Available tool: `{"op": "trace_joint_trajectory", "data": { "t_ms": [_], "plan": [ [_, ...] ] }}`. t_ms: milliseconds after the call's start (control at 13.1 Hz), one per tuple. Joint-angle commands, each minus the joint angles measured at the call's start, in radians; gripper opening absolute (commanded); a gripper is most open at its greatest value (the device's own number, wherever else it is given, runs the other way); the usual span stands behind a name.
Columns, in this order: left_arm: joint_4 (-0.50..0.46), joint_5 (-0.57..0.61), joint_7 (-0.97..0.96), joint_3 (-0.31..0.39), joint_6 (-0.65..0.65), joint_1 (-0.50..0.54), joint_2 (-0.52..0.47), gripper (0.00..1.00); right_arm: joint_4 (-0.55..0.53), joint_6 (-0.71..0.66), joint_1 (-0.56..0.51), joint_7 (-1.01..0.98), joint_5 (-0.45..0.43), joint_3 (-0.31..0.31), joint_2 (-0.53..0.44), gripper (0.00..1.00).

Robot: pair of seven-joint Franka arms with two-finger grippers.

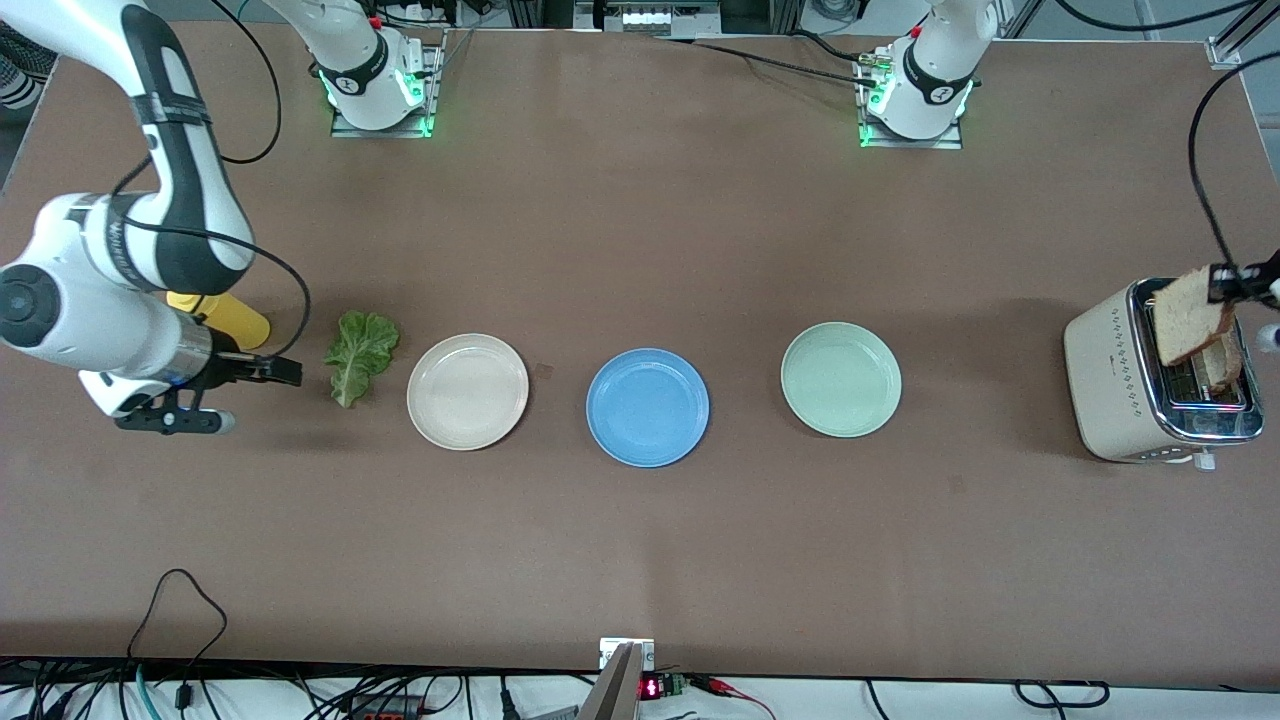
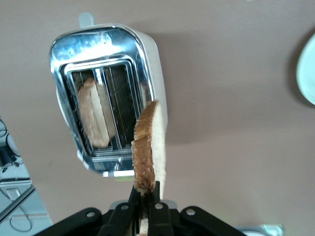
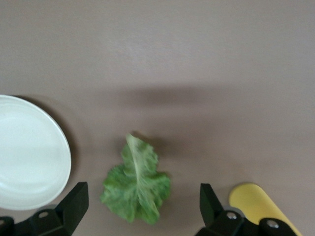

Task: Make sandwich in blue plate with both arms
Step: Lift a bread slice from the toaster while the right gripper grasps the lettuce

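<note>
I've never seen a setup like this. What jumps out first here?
Probably the left pincer, shut on a bread slice held over the toaster at the left arm's end of the table, with another slice left in a slot. Next, three plates in a row: cream plate, blue plate, mint plate, all bare. At the right arm's end, the open right pincer hangs over a lettuce leaf.

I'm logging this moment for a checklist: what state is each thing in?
Left gripper: shut on bread slice, held over toaster.
Second slice: still in a toaster slot.
Right gripper: open, over the lettuce.
Lettuce: flat on table.
Blue plate: empty.
Beige plate: empty.
Green plate: empty.
</note>
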Motion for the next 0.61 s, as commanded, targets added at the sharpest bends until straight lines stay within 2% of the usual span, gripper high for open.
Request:
{"op": "trace_joint_trajectory", "data": {
  "t_ms": [0, 304, 381, 533],
  "plan": [
    [0.088, 0.016, 0.007, -0.093, -0.093, 0.000, 0.014, 0.01, -0.032, 0.087, 0.012, 0.034, -0.010, 0.002, 0.039, 1.00],
    [0.087, -0.009, -0.074, -0.265, -0.082, -0.003, 0.100, 0.01, -0.040, 0.124, 0.018, 0.049, -0.011, 0.003, 0.125, 1.00],
    [0.087, -0.071, -0.092, -0.291, -0.064, -0.005, 0.124, 0.01, -0.052, 0.130, 0.018, 0.048, -0.011, 0.003, 0.129, 1.00],
    [0.085, -0.180, -0.129, -0.297, -0.055, -0.043, 0.160, 0.01, -0.057, 0.130, 0.027, 0.046, -0.011, 0.002, 0.148, 1.00]
  ]
}}
